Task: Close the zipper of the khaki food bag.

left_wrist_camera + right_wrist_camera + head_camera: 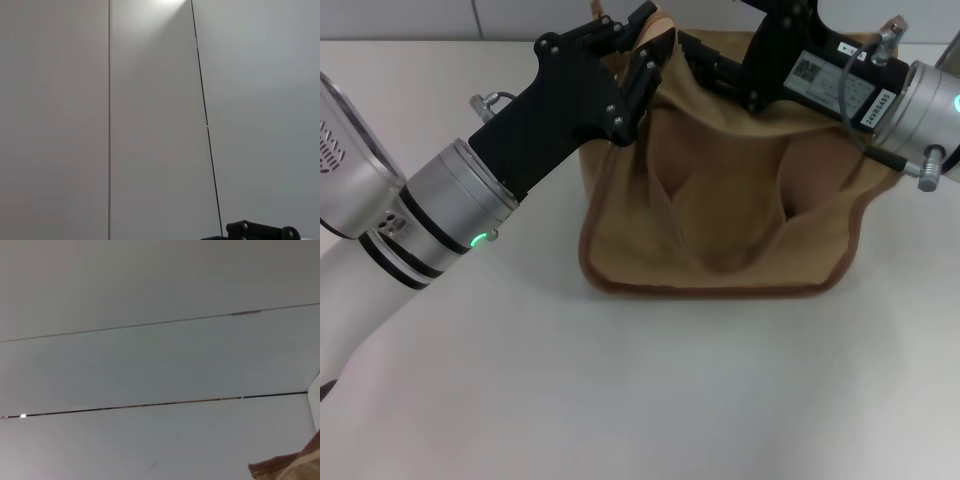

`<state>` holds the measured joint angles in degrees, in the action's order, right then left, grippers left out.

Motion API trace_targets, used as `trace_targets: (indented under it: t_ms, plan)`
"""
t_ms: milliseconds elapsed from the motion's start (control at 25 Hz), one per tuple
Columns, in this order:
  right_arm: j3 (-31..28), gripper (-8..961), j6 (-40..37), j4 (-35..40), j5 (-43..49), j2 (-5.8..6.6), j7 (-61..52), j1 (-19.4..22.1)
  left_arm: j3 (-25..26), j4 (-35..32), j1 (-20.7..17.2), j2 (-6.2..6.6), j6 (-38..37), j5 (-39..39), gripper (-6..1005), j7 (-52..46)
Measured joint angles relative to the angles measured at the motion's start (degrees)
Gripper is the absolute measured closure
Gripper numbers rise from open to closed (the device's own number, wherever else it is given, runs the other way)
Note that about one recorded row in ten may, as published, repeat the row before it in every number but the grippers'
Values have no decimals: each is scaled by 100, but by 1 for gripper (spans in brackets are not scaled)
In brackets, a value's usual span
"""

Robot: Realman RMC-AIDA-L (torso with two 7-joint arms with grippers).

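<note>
The khaki food bag (720,215) stands on the white desk (620,390), its front panel slumped and creased, the brown piping curving along its lower edge. The zipper runs along the bag's top, but both arms cover that line and its pull tab cannot be made out.

The left hand (645,60) sits at the bag's top left corner, black fingers pressed into the cloth there; they pinch the cloth. The right hand (705,60) reaches across the top of the bag from the right, just beside the left one, and its grip cannot be told.

The right wrist view catches only a corner of tan cloth against a pale wall (150,365).
</note>
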<state>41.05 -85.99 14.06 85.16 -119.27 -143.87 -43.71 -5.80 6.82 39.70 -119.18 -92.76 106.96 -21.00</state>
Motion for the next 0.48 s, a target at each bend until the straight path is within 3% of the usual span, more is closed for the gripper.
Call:
trace_targets:
  t_ms: [480]
  plan:
    - [229,290,177,-80,-1,0,7,18,9,3,14,3,45,-22,814,0]
